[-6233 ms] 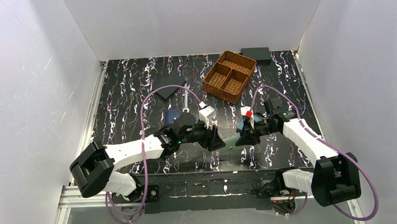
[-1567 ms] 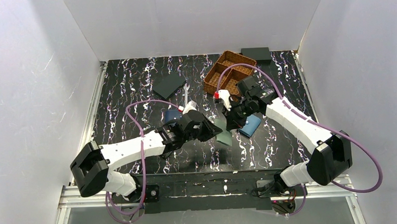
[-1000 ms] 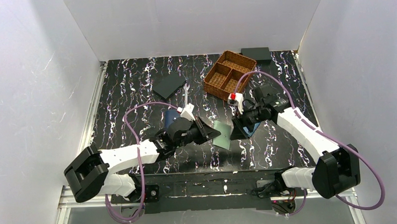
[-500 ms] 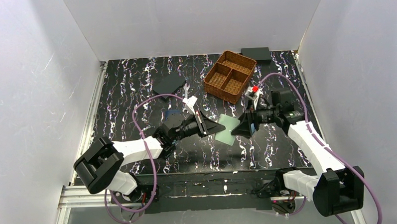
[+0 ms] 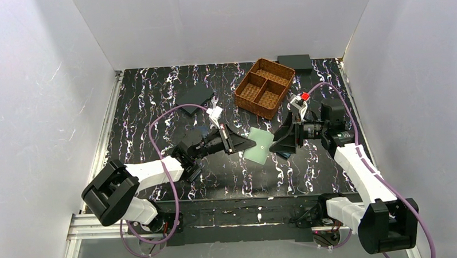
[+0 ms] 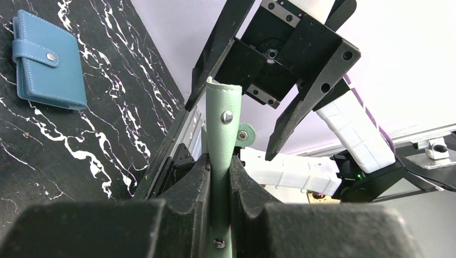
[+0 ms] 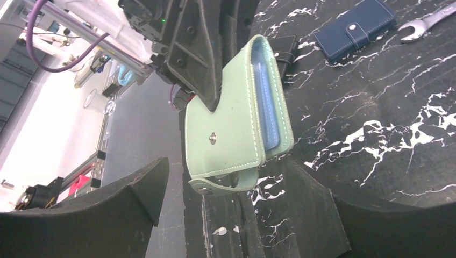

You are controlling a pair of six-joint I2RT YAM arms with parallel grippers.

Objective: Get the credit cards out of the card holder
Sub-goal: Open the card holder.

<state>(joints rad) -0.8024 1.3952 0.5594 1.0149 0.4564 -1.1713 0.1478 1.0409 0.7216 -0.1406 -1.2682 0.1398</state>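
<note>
Over table (image 5: pixel 151 103), left gripper (image 5: pixel 245 143) pinches card holder (image 5: pixel 260 145); right gripper (image 5: pixel 278 140) spread wide, just beside it.

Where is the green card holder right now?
Top view: the card holder is mid-table, clamped in the left gripper, facing the open right gripper just to its right.

Light is bright and diffuse, with only soft shadows on the table (image 5: pixel 151 103). In both wrist views the near fingers (image 6: pixel 177 215) are dark and blurred, and the background is washed out.
</note>
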